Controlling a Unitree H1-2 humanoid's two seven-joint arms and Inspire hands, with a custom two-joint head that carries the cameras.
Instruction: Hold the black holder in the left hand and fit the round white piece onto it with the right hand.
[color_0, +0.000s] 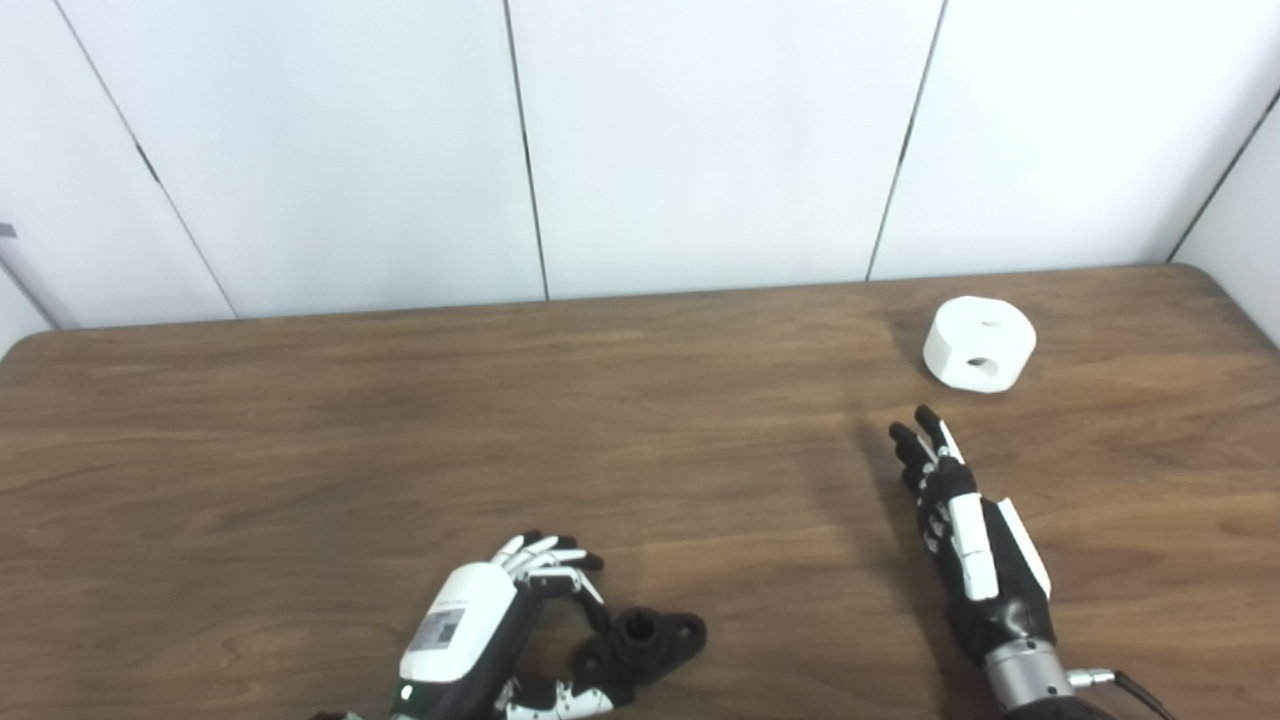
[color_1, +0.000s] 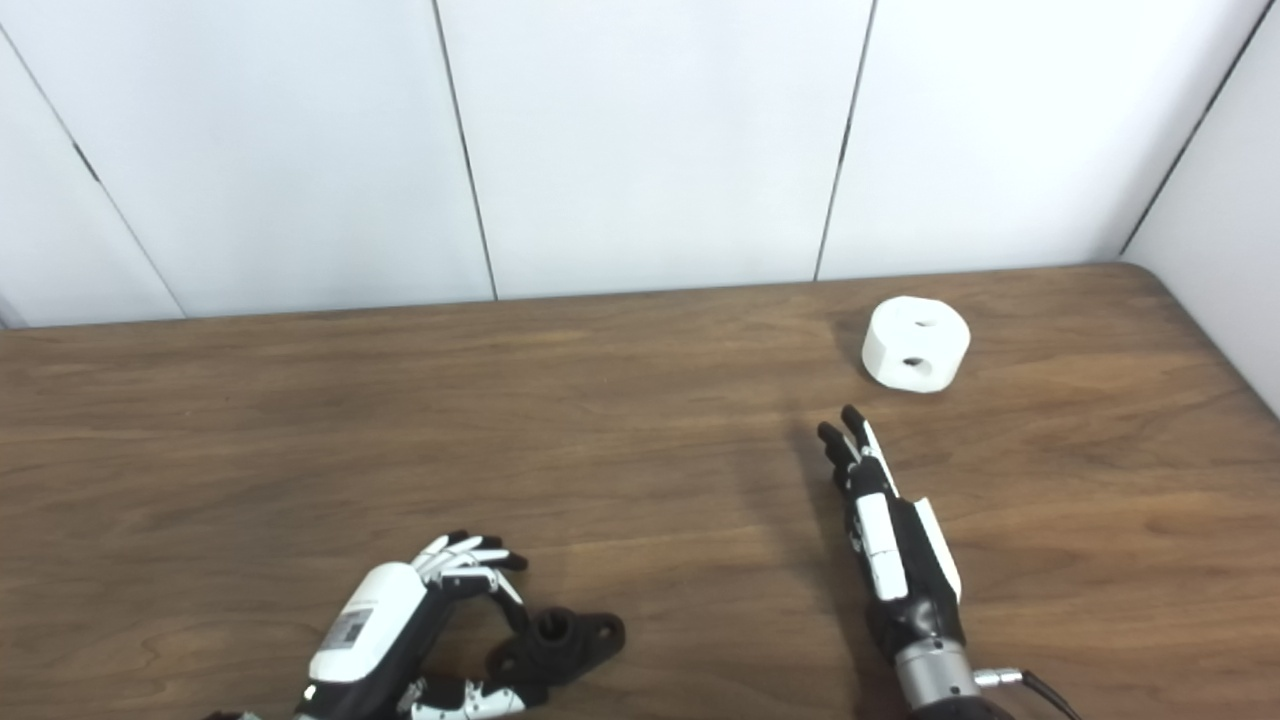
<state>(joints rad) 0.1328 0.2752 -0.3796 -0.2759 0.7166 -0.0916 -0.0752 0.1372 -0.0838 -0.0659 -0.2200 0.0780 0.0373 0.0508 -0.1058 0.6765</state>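
you are looking down at a wide wooden table (color_0: 300, 440) with dark brown grain, set against a white panelled wall (color_0: 700, 140) split by thin dark seams. your right hand (color_0: 965, 530) stretches flat over the right side of the table, fingers straight and together, pointing toward the far edge; it holds nothing and is spread out empty. your left hand (color_0: 490, 625) sits at the near edge, fingers curled with the thumb below, cupped beside the black holder (color_0: 645, 645); you cannot tell whether it really grips it. a small grey label on the back of the left hand is too blurred to read. the round white piece (color_0: 978, 343) lies far right on the table, near the wall, just beyond the right hand's fingertips, with holes on top and side.
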